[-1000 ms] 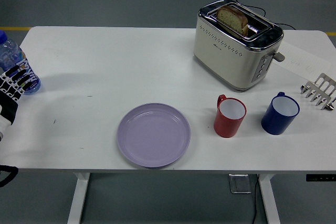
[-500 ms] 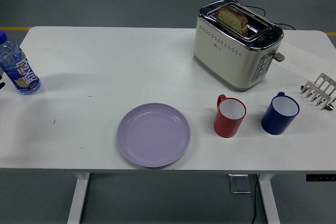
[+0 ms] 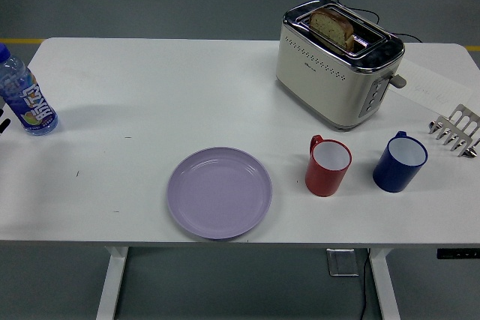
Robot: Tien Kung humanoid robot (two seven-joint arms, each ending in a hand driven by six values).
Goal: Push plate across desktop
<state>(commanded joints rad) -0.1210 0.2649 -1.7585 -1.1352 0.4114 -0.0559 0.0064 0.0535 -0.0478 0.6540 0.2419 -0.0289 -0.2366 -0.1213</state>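
Note:
A lilac plate (image 3: 219, 192) lies empty on the white table (image 3: 150, 88), close to the near edge and a little left of the middle. Only a dark sliver of my left hand (image 3: 3, 124) shows at the picture's left edge, beside the water bottle and far from the plate. My right hand is out of view. Nothing touches the plate.
A water bottle (image 3: 24, 95) stands at the far left. A red mug (image 3: 328, 165) and a blue mug (image 3: 400, 162) stand right of the plate. A toaster (image 3: 337, 63) with bread sits at the back right, a metal toast rack (image 3: 456, 130) at the right edge.
My left hand has drawn back from in front of the water bottle out past the left edge, leaving only a sliver in view. The plate has not moved.

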